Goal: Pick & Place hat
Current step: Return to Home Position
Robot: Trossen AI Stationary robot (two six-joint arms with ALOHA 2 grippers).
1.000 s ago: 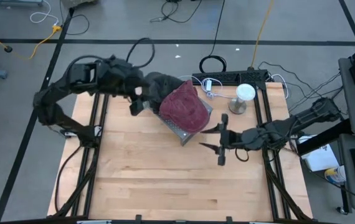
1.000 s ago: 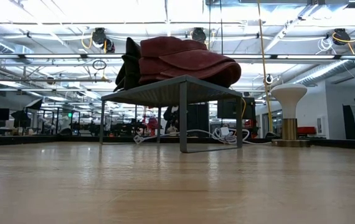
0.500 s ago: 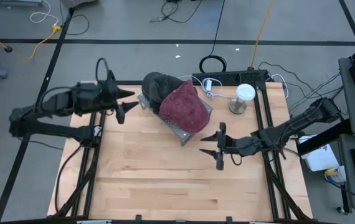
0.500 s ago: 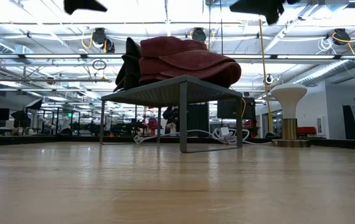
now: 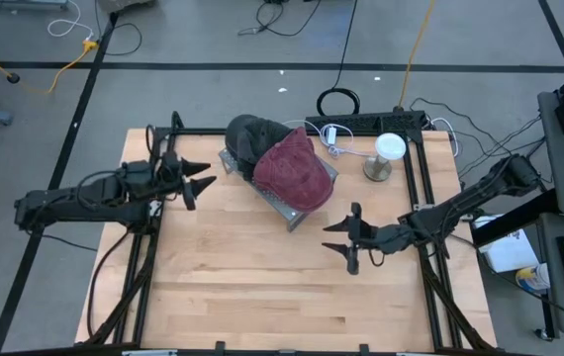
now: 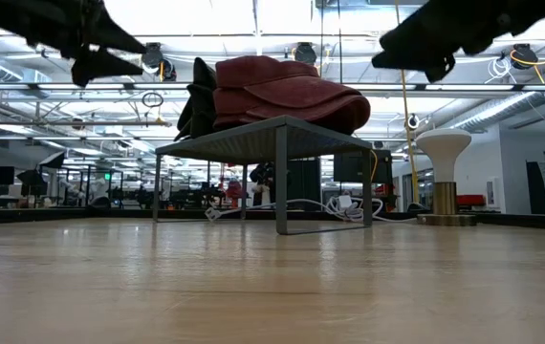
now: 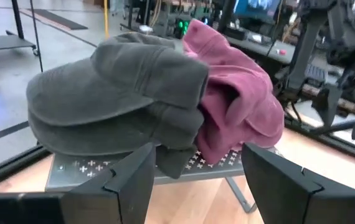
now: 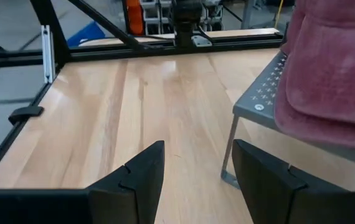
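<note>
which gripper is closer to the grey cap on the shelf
Left. The left gripper hangs just beside the grey cap, jaws open; the right gripper is beyond the red caps, off the opposite corner of the shelf.

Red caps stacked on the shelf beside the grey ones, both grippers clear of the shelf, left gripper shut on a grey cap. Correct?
No: the left gripper is open and empty, as the left wrist view shows; the grey caps lie on the shelf. The rest holds: red caps stacked beside them, right gripper also clear.
</note>
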